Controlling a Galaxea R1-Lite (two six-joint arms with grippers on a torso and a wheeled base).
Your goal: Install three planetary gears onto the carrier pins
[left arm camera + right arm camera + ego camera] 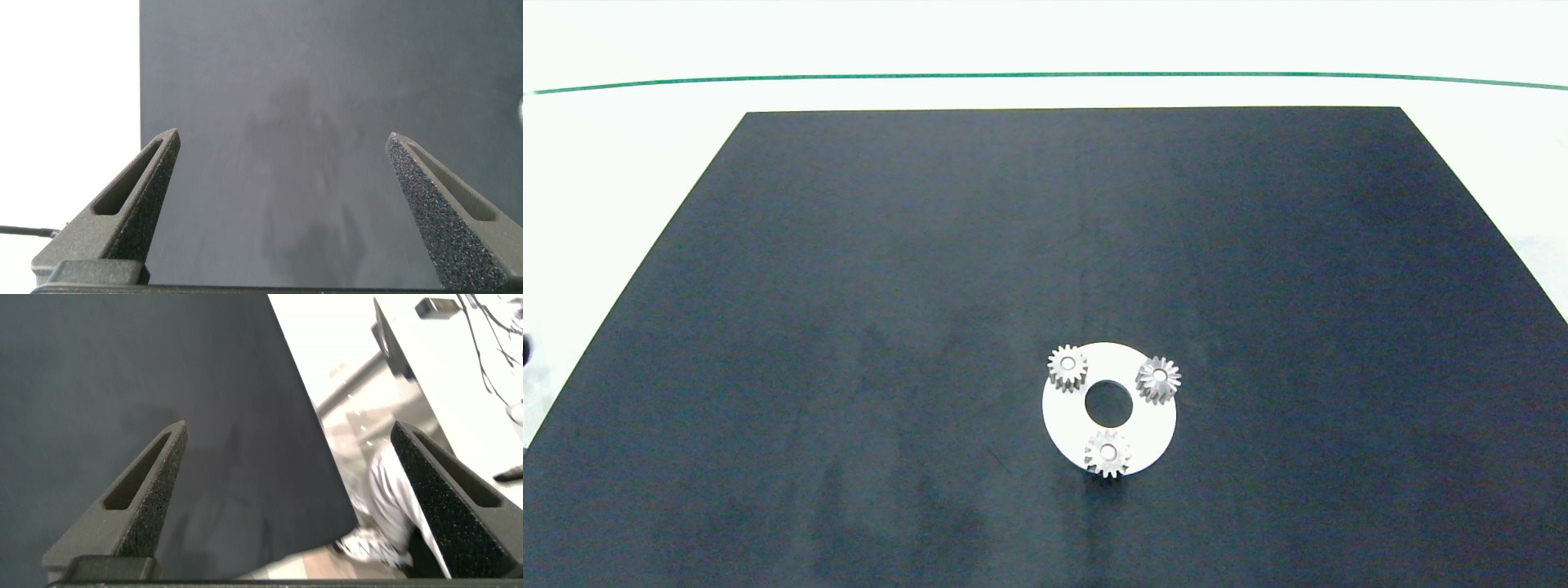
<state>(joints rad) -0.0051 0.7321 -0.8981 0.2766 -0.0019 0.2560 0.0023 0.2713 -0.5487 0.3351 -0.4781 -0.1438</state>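
Silvery planetary gears (1108, 452) sat on all three carrier pins; we found the left gripper (282, 155) and right gripper (286, 449) wide, empty.

My arms are out of this overhead view; no fingers of mine near the work; a dark mat (849, 327) covers the table (629, 163); a white disc (1066, 425) with a large central hole lies flat on the mat; three planetary gears (1067, 367) sit on the carrier pins (1107, 450), spaced in a triangle near the disc's rim; a pale pin top shows in each gear's centre hole; a thin green line (1045, 76) crosses the table beyond the mat.
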